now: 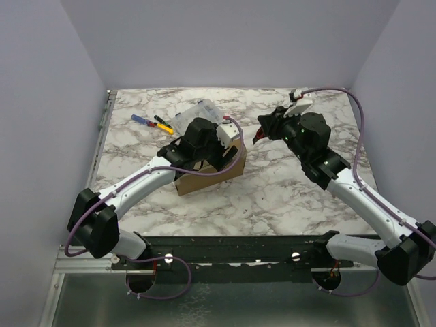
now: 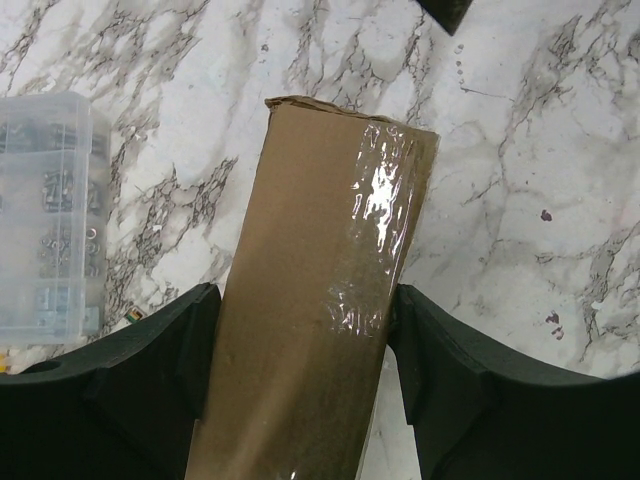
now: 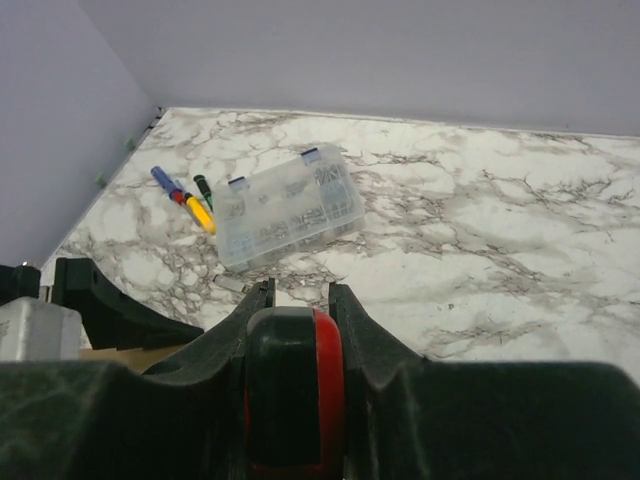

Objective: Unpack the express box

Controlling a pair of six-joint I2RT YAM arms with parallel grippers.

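Left claw (image 2: 302, 305) pinches express box (image 2: 310, 190): brown kraft, glossy tape strip; right claw (image 3: 300, 292) grips red-black object (image 3: 295, 390).

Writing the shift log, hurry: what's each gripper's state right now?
Left gripper: closed on the express box.
Right gripper: closed on a red-and-black tool.

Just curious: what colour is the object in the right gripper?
A black-and-red blocky object; clearest in the right wrist view.
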